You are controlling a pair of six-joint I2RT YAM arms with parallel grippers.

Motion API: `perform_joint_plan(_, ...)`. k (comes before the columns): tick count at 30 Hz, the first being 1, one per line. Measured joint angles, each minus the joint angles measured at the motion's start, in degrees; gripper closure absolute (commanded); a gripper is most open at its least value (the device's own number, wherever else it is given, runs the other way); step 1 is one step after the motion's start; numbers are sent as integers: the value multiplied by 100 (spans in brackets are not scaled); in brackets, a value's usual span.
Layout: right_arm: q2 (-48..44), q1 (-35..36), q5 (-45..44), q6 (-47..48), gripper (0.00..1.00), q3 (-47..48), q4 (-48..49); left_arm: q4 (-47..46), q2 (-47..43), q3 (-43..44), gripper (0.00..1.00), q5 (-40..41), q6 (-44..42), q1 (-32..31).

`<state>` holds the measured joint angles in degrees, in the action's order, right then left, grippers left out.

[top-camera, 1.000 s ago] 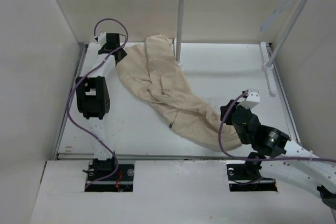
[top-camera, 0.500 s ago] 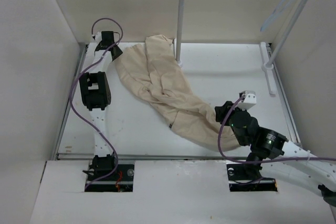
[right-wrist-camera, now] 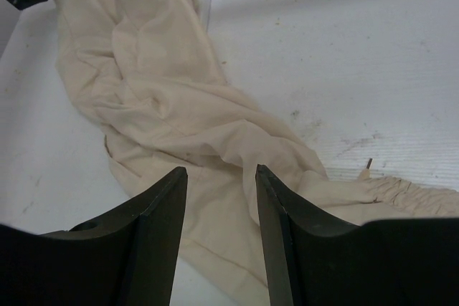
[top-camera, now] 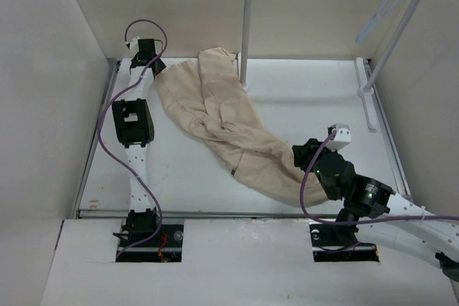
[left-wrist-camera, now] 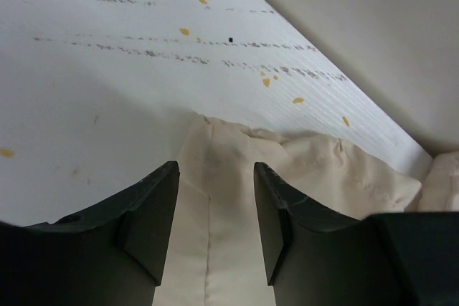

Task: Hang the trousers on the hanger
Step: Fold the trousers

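Table (top-camera: pixel 308 98): trousers (top-camera: pixel 222 123) lie crumpled, running diagonally from the far left corner toward the near right edge. Hanger (top-camera: pixel 374 18) hangs on a slanted pole (top-camera: pixel 399 34) above the far right corner. Left gripper (left-wrist-camera: pixel 215 170) has its jaws apart, straddling the far-left trouser end. Right gripper (right-wrist-camera: pixel 220 171) has its jaws apart over the near-right end.

Both end effectors (left-wrist-camera: pixel 215 191) (right-wrist-camera: pixel 221 184), jaws apart

A lab-style robot test booth — plain pale panels (top-camera: pixel 43 105) wall in a white table (top-camera: pixel 301 98), with two cabled robot arms (top-camera: pixel 133 123) bolted along its near edge.
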<state>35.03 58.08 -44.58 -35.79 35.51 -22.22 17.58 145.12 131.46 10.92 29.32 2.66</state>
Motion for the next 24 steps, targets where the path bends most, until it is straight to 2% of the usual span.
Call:
perform_joint_plan(3,-17,0,4,-2,51,0,0,37,229,219,61,-39,-9,50)
perform_joint_plan(6,-20,-4,4,-20,44,0,-7,83,339,254,66,-66,-17,72)
perform_joint_plan(9,-105,-44,-55,-68,41,-15,-116,101,433,269,85,-105,-20,72)
perform_joint_plan(12,-442,-225,-280,-229,40,-24,-501,116,487,269,95,-136,-33,72)
perform_joint_plan(15,-793,-874,-474,-623,37,66,-1325,0,402,63,97,-146,-15,98)
perform_joint_plan(19,-791,-1797,-387,-1082,35,358,-2269,-201,-195,-896,98,-138,127,302)
perform_joint_plan(24,-280,-2092,-17,-1318,30,533,-2920,-190,-1189,-1711,98,-9,463,1060)
